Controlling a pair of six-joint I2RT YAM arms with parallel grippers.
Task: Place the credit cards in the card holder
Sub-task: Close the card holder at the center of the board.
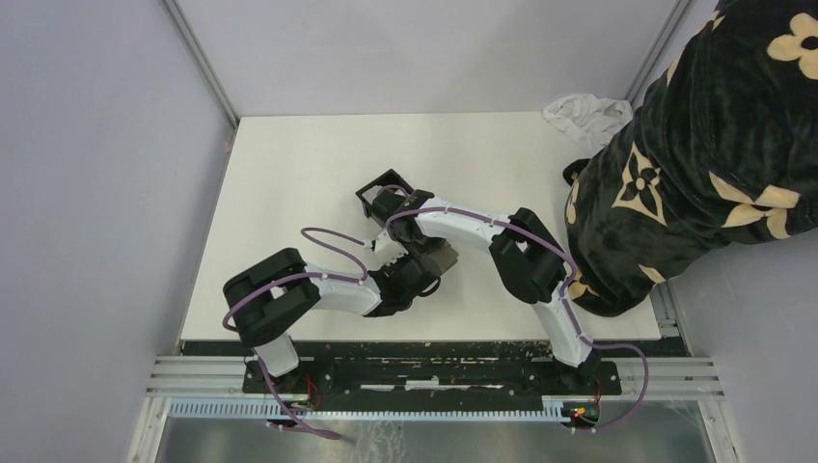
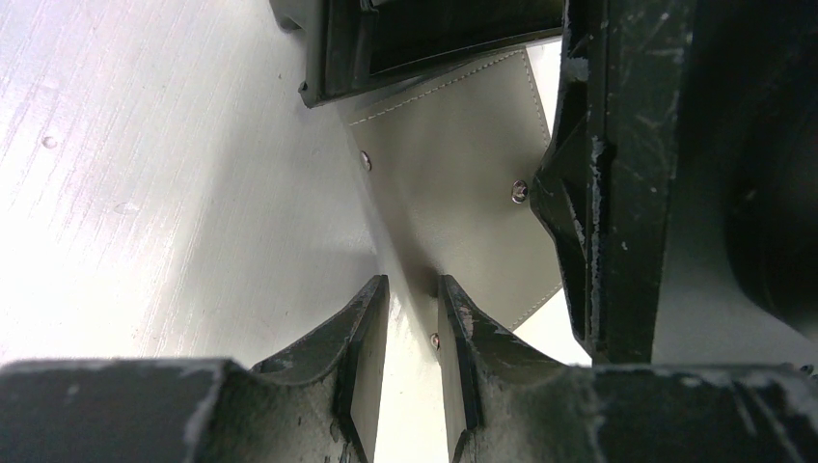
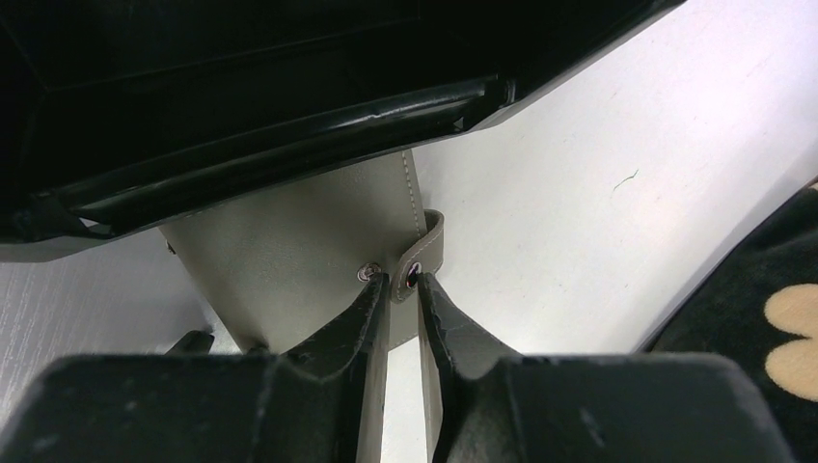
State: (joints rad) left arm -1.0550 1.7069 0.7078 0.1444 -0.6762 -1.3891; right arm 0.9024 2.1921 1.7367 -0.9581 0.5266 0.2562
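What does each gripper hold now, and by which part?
Both hold the grey pouch: left fingers pinch its near edge, right fingers pinch its snap strap.

Black box (image 3: pixel 241 106) cropped by top edge

The white table (image 1: pixel 289 193) carries a black open-top box near its middle. Just nearer than the box is a stitched grey-tan card holder (image 2: pixel 453 193), possibly touching the tabletop. Far right of the box lies a crumpled white cloth (image 1: pixel 584 111), and a black flower-patterned blanket (image 1: pixel 695 164) overlaps that edge.
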